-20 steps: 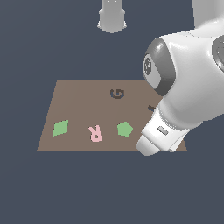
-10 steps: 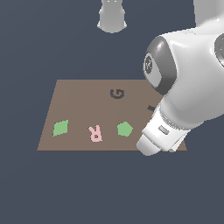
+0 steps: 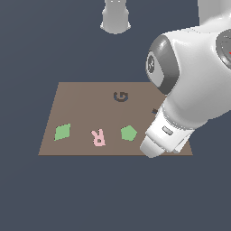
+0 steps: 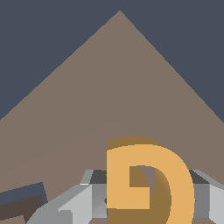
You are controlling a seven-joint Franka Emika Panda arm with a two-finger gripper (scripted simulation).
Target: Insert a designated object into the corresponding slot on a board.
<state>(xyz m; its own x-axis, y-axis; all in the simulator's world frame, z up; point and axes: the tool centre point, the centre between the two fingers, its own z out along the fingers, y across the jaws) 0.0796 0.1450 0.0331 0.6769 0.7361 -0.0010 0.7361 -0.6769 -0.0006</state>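
The white robot arm (image 3: 194,90) looms over the brown board (image 3: 81,108) at the exterior view's right. Its hand (image 4: 144,197) grips the orange-yellow G block (image 4: 148,179) between grey fingers (image 4: 83,199). The G-shaped slot (image 3: 120,96) lies apart, beyond the green pentagon (image 3: 128,133) and pink R block (image 3: 98,137).

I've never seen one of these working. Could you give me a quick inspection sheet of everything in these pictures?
Surface: flat brown board on a dark floor.
Job's things: orange-yellow G block between the gripper's fingers; dark G-shaped slot unfilled.
Clutter: pink R block, green pentagon, green diamond and a dark recess mostly hidden behind the arm.
Gripper: appears shut on the G block.
Cables: nothing seen.
Surroundings: robot base beyond the board.
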